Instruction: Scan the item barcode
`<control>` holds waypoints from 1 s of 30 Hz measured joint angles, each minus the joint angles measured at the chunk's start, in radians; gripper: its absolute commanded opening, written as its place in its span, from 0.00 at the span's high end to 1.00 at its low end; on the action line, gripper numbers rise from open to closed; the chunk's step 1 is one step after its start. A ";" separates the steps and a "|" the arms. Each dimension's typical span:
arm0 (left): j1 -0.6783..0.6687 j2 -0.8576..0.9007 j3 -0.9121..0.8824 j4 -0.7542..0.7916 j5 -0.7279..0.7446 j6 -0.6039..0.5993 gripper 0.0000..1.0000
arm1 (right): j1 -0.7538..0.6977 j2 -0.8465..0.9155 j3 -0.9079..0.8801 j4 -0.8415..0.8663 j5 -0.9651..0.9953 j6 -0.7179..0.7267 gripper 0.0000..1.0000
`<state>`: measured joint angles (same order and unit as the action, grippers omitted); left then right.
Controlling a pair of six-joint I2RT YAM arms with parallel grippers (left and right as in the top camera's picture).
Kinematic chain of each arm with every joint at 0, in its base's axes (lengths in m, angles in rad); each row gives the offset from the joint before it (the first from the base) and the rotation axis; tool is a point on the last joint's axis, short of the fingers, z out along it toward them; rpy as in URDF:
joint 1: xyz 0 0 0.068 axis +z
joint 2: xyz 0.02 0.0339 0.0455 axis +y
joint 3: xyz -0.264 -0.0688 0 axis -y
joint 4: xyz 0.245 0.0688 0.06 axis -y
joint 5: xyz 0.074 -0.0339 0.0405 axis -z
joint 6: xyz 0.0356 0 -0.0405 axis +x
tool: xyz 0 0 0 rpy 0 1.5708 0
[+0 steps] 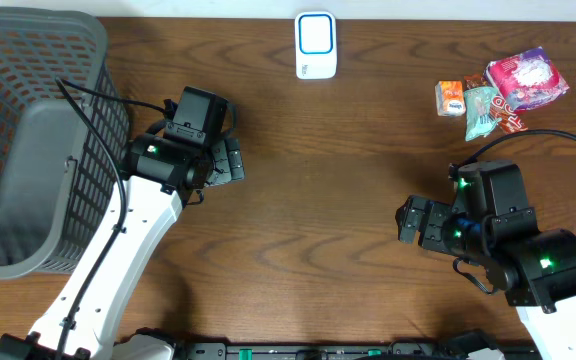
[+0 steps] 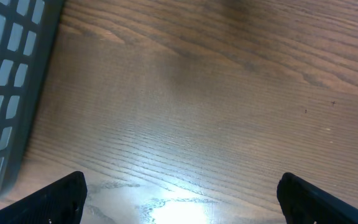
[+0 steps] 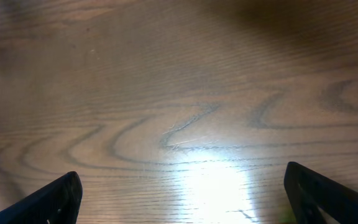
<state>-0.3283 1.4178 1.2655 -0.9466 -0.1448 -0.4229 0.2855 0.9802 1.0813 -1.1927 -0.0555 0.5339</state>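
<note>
The left gripper and right gripper are hanging wide and empty. The snack packets are lying at two o'clock, with the scanner at twelve. They are probably light, crinkly and slippery, best pinched across a sealed edge.

Both arms are poised mid-scene. The left arm, white-shelled, stretches from the near edge up and to the right, and the left gripper faces inward with its jaws spread wide. Opposite, the right arm sits folded and compact, green lights glowing. The right gripper faces the other one, its jaws equally wide. The two grippers are well apart.
</note>
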 measured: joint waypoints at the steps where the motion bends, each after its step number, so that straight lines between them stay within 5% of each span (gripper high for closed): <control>1: 0.000 0.000 0.000 0.000 0.000 0.000 0.02 | 0.000 0.000 0.000 0.000 0.002 0.000 0.01; 14: 0.000 0.000 0.000 -0.001 0.000 0.000 0.02 | -0.003 -0.084 -0.097 0.210 0.029 -0.033 0.01; 30: 0.000 0.000 0.000 0.000 0.000 0.000 0.02 | -0.186 -0.829 -0.703 0.613 -0.066 -0.262 0.01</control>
<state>-0.3283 1.4178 1.2655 -0.9470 -0.1448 -0.4229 0.0998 0.1509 0.3786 -0.5800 -0.1215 0.2722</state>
